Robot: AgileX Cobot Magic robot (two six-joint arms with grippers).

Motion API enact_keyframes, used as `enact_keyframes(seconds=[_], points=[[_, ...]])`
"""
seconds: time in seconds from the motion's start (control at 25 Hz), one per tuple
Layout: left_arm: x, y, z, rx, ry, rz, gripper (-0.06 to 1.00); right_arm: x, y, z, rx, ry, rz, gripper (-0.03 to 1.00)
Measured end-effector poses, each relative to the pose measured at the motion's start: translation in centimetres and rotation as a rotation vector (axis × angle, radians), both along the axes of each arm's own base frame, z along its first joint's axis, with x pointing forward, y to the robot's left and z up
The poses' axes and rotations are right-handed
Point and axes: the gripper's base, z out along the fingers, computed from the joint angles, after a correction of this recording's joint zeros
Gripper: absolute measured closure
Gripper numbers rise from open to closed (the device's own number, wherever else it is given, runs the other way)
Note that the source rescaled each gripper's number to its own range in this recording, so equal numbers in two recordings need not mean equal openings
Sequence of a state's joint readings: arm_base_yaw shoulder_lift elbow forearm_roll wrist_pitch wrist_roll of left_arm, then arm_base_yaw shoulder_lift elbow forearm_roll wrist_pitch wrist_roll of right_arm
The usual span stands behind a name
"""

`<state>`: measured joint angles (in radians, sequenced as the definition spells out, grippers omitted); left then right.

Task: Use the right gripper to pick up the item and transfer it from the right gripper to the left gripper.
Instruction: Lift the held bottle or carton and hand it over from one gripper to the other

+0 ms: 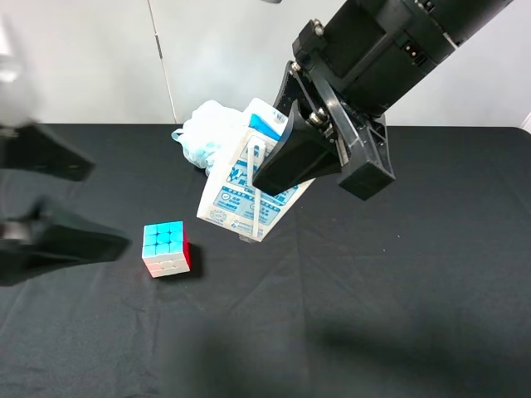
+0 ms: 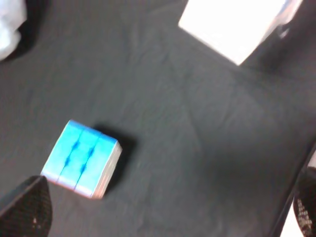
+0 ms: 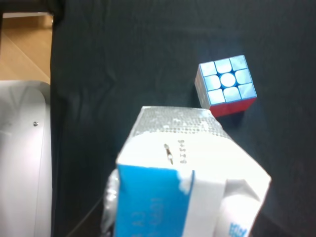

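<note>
The item [image 1: 241,195], a white carton with blue print and a straw on its side, hangs tilted above the black table. My right gripper [image 1: 278,170] is shut on its upper part, coming in from the upper right. The right wrist view shows the carton [image 3: 187,182] close up, filling the lower half, with no fingers in sight. At the left edge my left gripper [image 1: 108,207] stands wide open and blurred, well apart from the carton. In the left wrist view its fingertips [image 2: 27,207] frame the table, and the carton [image 2: 232,24] sits at the far end.
A multicoloured puzzle cube [image 1: 166,248] rests on the black table [image 1: 373,315] between the two grippers, also seen as the cube [image 2: 81,159] and the cube [image 3: 227,85]. A pale blue bath puff [image 1: 207,133] lies behind the carton.
</note>
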<state>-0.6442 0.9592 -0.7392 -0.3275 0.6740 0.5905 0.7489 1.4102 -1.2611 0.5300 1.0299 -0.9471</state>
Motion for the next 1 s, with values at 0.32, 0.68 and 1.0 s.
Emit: enact_keyframes(seconds=[0.32,0.68,1.0], points=[[1.2,-5.1,-1.2,0.052,-0.017,-0.191,-0.02,-0.1,0.1,0.1,0.018,0.01,0.007,0.94],[2.2,-7.6,-0.4,-0.049,-0.031,-0.267,-0.02,-0.4,0.4,0.4,0.063,-0.002,0.066,0.94],[1.3,-8.1,-0.1,-0.101,-0.021,-0.389,0.05,-0.6,0.8,0.7,0.11,-0.044,0.15,0.94]])
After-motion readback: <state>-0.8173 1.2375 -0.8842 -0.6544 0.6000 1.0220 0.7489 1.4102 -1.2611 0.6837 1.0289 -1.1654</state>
